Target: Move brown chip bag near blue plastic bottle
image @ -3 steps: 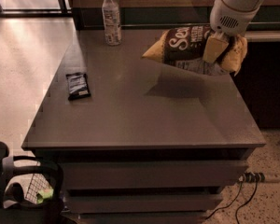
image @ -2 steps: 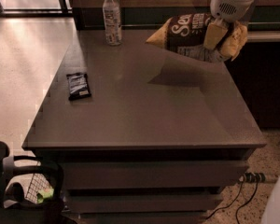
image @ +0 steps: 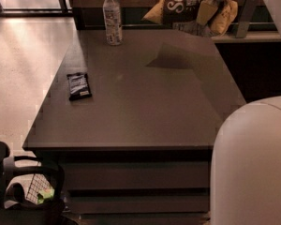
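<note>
The brown chip bag, yellow-edged with a dark centre panel and white script, hangs in the air above the far right part of the table. My gripper is shut on the bag's right half and holds it clear of the tabletop; the bag's shadow lies on the surface below. The blue plastic bottle, clear with a white cap and pale label, stands upright at the far left of the table, well left of the bag.
A small flat black packet lies near the table's left edge. A large white part of my arm fills the lower right corner. A dark chair or cart sits at the lower left. A counter runs behind the table.
The gripper has lifted the chip bag higher and carried it a little left, toward the bottle. My arm now fills the lower right.
</note>
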Available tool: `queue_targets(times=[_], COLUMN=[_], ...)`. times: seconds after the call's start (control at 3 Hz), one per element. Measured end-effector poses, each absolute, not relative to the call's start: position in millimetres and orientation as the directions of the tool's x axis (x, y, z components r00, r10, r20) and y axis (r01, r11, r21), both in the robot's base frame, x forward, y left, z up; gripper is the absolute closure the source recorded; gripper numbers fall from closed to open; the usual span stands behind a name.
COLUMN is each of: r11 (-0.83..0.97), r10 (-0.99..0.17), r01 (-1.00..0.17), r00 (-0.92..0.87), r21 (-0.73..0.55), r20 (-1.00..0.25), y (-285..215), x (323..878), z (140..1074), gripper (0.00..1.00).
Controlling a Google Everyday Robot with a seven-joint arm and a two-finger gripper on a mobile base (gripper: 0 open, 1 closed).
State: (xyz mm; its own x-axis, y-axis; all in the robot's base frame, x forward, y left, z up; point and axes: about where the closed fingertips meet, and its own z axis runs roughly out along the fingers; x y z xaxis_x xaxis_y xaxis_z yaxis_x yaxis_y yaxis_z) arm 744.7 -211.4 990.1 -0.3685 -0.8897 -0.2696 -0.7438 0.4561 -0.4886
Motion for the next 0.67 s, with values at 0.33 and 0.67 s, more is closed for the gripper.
queue_targets(times=[0.33, 0.67], r11=[0.446, 0.446], r10=[-0.889, -0.889], r01=[-0.714, -0.714], r00=[-0.286, -0.286], r21=[-0.54, -0.54], r20=[-0.357, -0.357], y=[-193.7, -193.7], x=[778.1, 778.2], z=[991.3, 991.2], gripper=[1.0, 1.0])
